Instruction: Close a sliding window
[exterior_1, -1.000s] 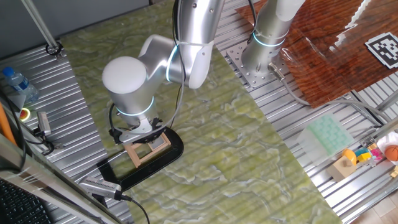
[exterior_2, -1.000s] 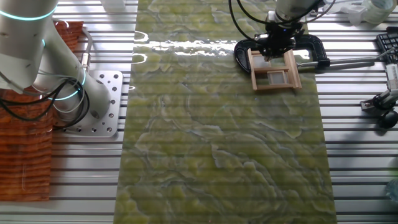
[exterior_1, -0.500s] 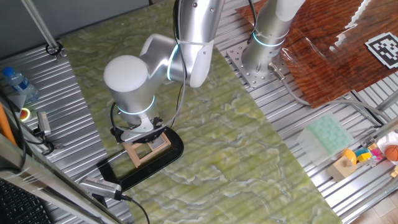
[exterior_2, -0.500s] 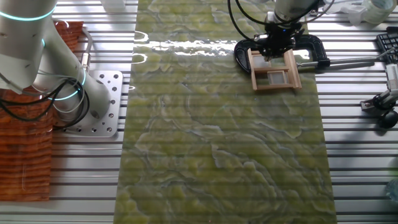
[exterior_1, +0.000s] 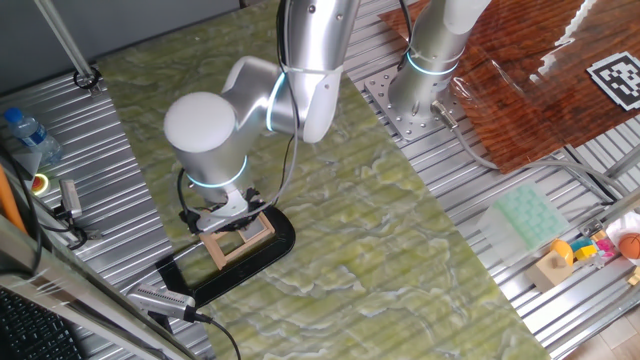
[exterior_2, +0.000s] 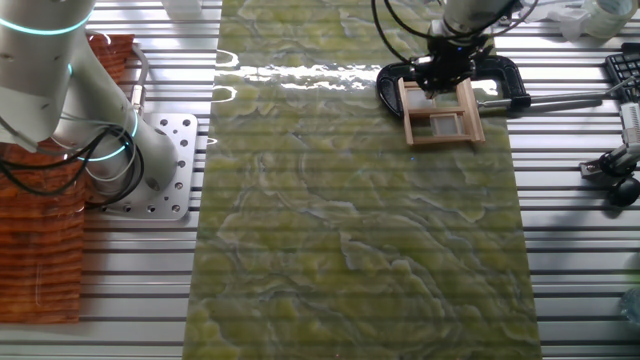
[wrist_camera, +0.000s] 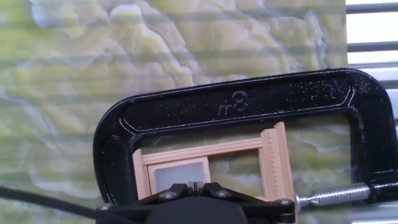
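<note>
The sliding window (exterior_1: 238, 240) is a small light-wood frame with grey panes, standing inside a glossy black clamp-shaped base (exterior_1: 280, 245) at the near left of the green mat. It also shows in the other fixed view (exterior_2: 441, 112). My gripper (exterior_1: 222, 218) is down on the window's far end, seen in the other fixed view (exterior_2: 437, 82) at the frame's top edge. In the hand view the gripper (wrist_camera: 194, 185) has its jaws together right at the grey pane (wrist_camera: 177, 175), which fills the left half of the frame (wrist_camera: 273, 162). The right half is open.
The base's screw rod (wrist_camera: 329, 196) sticks out to the right and lies on the metal table (exterior_2: 560, 99). A water bottle (exterior_1: 25, 135) stands at the left edge. A tan wooden block (exterior_1: 551, 268) and toys (exterior_1: 600, 245) lie far right. The arm's mount plate (exterior_2: 165, 165) is at the left.
</note>
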